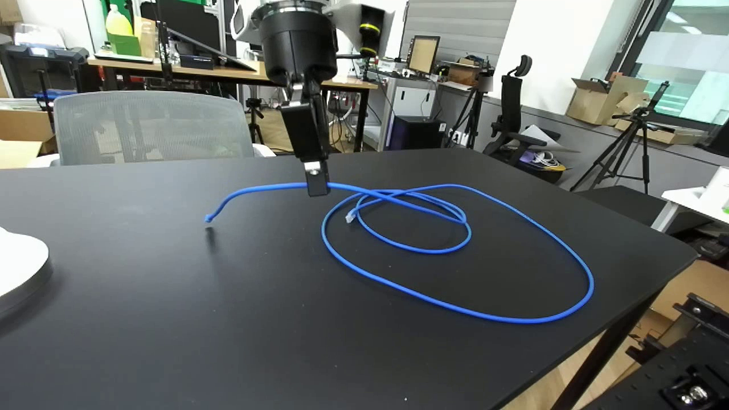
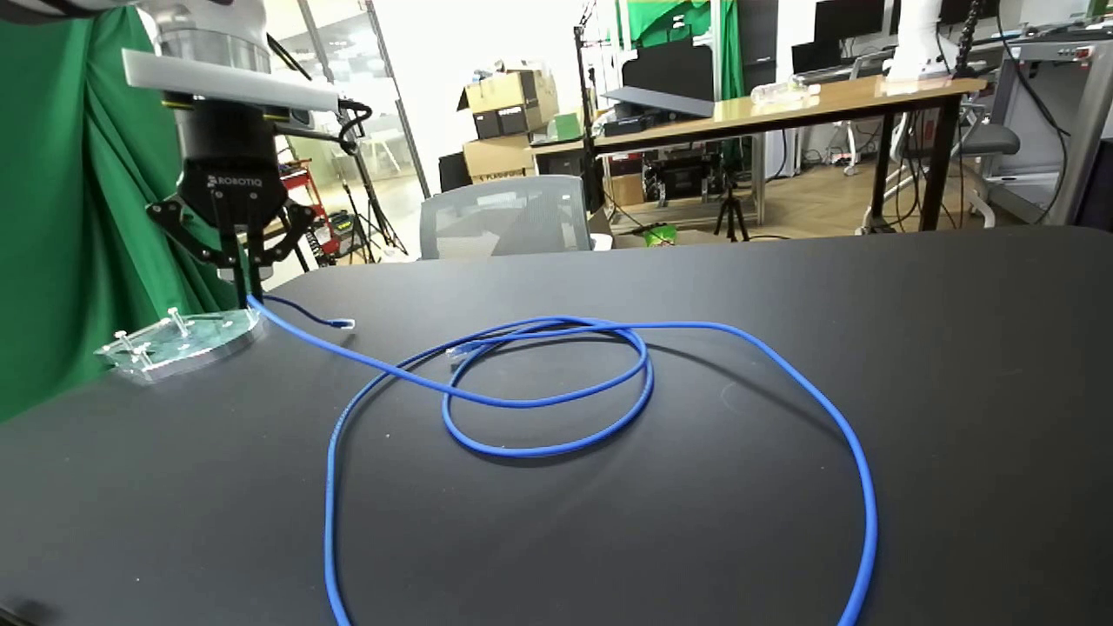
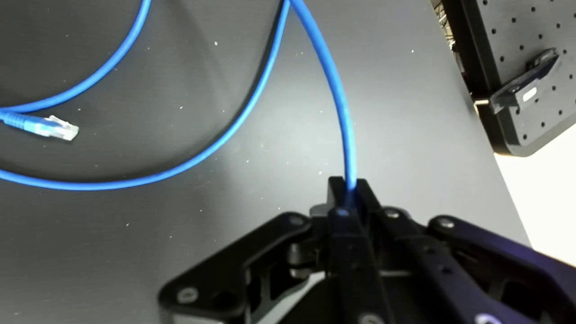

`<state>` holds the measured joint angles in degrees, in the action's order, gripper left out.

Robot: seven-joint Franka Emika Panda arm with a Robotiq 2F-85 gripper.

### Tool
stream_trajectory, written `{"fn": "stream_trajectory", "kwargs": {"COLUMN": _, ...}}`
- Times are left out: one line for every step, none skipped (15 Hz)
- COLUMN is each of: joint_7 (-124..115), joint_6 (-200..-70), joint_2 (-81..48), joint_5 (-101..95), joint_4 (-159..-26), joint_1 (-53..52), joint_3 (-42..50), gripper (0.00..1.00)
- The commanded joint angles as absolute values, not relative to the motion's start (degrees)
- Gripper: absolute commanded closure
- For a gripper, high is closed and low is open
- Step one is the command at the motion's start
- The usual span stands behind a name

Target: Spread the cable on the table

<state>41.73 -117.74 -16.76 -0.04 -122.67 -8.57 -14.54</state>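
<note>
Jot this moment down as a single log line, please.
Gripper: closed on blue cable | One end: raised | Remainder: looped across black table | Spreading: apparently unfinished

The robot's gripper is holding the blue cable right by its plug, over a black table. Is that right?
Not quite: the gripper isn't holding the blue cable right by its plug. It grips it a bit farther along, and in an exterior view the plug sticks out beyond the gripper. The rest is right: it holds the cable over a black table.

White arm (image 2: 210,16), black housing (image 2: 228,152) lettered ROBOTIQ in white, looped black wires (image 2: 355,106), silver screws (image 3: 188,295), slim black fingers (image 1: 318,189)
</note>
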Motion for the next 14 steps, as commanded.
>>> {"fn": "stream_trajectory", "kwargs": {"joint_7": 45.6, "joint_6": -115.1, "joint_2": -16.1, "joint_5": -1.7, "joint_4": -123.5, "joint_1": -8.8, "joint_3": -15.0, "gripper": 0.69}}
{"fn": "stream_trajectory", "kwargs": {"joint_7": 45.8, "joint_6": -114.6, "joint_2": -16.2, "joint_5": -1.6, "joint_4": -123.5, "joint_1": -8.8, "joint_3": -14.9, "gripper": 0.67}}
{"fn": "stream_trajectory", "kwargs": {"joint_7": 45.8, "joint_6": -114.0, "joint_2": -16.1, "joint_5": -1.5, "joint_4": -123.4, "joint_1": -8.7, "joint_3": -14.8, "gripper": 0.61}}
{"fn": "stream_trajectory", "kwargs": {"joint_7": 45.6, "joint_6": -113.4, "joint_2": -16.1, "joint_5": -1.5, "joint_4": -123.1, "joint_1": -8.6, "joint_3": -14.6, "gripper": 0.53}}
{"fn": "stream_trajectory", "kwargs": {"joint_7": 45.3, "joint_6": -112.8, "joint_2": -16.1, "joint_5": -1.5, "joint_4": -123.0, "joint_1": -8.5, "joint_3": -14.4, "gripper": 0.48}}
{"fn": "stream_trajectory", "kwargs": {"joint_7": 44.6, "joint_6": -112.4, "joint_2": -15.9, "joint_5": -1.3, "joint_4": -122.9, "joint_1": -8.4, "joint_3": -14.0, "gripper": 0.41}}
{"fn": "stream_trajectory", "kwargs": {"joint_7": 44.3, "joint_6": -111.9, "joint_2": -15.7, "joint_5": -0.9, "joint_4": -122.7, "joint_1": -8.1, "joint_3": -13.8, "gripper": 0.34}}
{"fn": "stream_trajectory", "kwargs": {"joint_7": 43.4, "joint_6": -111.3, "joint_2": -15.4, "joint_5": -0.3, "joint_4": -122.6, "joint_1": -7.8, "joint_3": -13.4, "gripper": 0.27}}
{"fn": "stream_trajectory", "kwargs": {"joint_7": 42.6, "joint_6": -110.6, "joint_2": -14.8, "joint_5": 0.3, "joint_4": -122.5, "joint_1": -7.3, "joint_3": -12.9, "gripper": 0.21}}
{"fn": "stream_trajectory", "kwargs": {"joint_7": 41.6, "joint_6": -110.2, "joint_2": -14.3, "joint_5": 0.7, "joint_4": -122.4, "joint_1": -6.9, "joint_3": -12.3, "gripper": 0.14}}
{"fn": "stream_trajectory", "kwargs": {"joint_7": 40.2, "joint_6": -109.1, "joint_2": -13.5, "joint_5": 1.1, "joint_4": -122.3, "joint_1": -6.4, "joint_3": -11.5, "gripper": 0.08}}
{"fn": "stream_trajectory", "kwargs": {"joint_7": 38.7, "joint_6": -108.1, "joint_2": -12.9, "joint_5": 1.1, "joint_4": -122.2, "joint_1": -6.0, "joint_3": -10.8, "gripper": 0.02}}
{"fn": "stream_trajectory", "kwargs": {"joint_7": 37.6, "joint_6": -106.8, "joint_2": -12.1, "joint_5": 1.3, "joint_4": -122.1, "joint_1": -5.3, "joint_3": -10.0, "gripper": 0.0}}
{"fn": "stream_trajectory", "kwargs": {"joint_7": 36.2, "joint_6": -105.8, "joint_2": -11.4, "joint_5": 1.4, "joint_4": -122.1, "joint_1": -4.8, "joint_3": -9.3, "gripper": 0.0}}
